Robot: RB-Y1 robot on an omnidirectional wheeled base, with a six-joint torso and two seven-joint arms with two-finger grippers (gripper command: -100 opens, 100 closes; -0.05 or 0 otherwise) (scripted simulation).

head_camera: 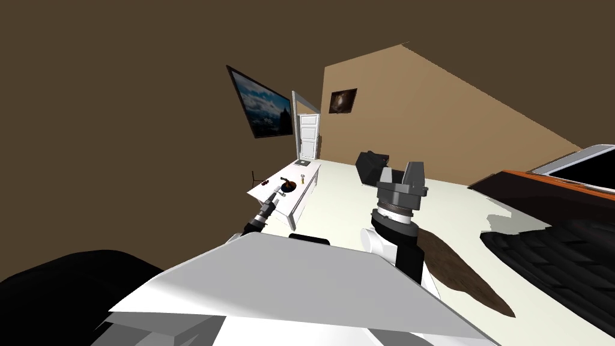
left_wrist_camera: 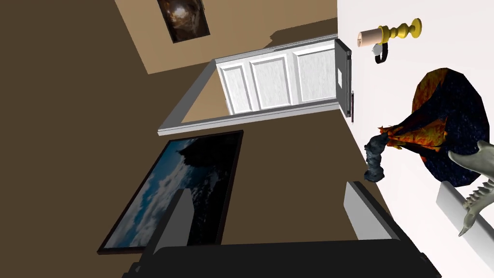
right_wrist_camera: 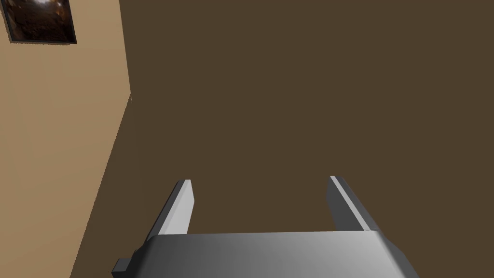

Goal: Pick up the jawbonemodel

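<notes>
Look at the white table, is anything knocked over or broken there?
Nothing stands out. The yellow candlestick looks sideways, but so does the door, so that is the camera's tilt. The grey jawbone model rests by the dark, orange-streaked round thing, near my open left gripper.

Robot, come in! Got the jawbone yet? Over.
Left tool open at white table. Right tool open, raised. Jawbone beside left tool, not grasped. Dark orange-blue object crowds it.

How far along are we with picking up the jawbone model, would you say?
Done: the left gripper is out over the white table. In hand: its fingers are open, with the jawbone model lying beside them, not between. Left: centring on it, closing and lifting. The right gripper is open, idle.
</notes>
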